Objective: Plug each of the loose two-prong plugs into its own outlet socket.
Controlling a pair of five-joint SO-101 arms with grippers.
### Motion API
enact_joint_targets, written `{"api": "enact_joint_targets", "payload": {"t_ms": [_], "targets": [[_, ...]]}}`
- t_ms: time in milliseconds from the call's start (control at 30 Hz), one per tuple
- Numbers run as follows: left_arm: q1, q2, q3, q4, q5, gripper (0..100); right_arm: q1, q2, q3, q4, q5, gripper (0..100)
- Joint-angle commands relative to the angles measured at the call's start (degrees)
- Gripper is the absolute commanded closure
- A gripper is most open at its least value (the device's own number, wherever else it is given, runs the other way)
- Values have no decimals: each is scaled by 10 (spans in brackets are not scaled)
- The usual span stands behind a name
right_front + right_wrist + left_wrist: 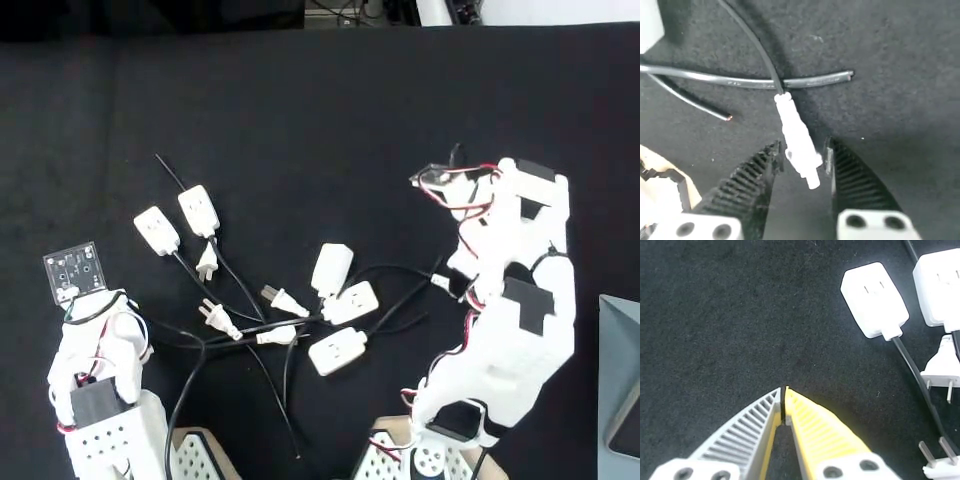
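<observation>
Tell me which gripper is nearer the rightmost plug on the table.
Right. The right gripper has the plug between its open fingers. The left gripper, shut, is over bare table beside two sockets, far from it.

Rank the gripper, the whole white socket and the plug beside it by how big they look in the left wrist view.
1. Gripper, though it sits nearest the camera, so unsure.
2. Socket.
3. Plug.
</observation>
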Motion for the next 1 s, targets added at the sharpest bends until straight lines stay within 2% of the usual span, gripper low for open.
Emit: {"api": "enact_joint_targets", "payload": {"t_ms": [0,167,300,800,933,967], "targets": [[-6,-2,-2,-9,-4,970,-1,-4,-27,13,-9,864],[-6,-2,-2,-9,-4,970,-16,-3,-13,13,-9,869],[-6,-2,-2,-9,-4,970,-27,-3,-9,12,-9,923],[-6,-2,-2,-7,-4,970,-26,32,-14,9,-23,900],[-6,-2,-2,-7,-4,970,-25,41,-35,14,-25,988],[-6,-2,-2,-7,-4,970,-25,41,-40,16,-25,985]]}}
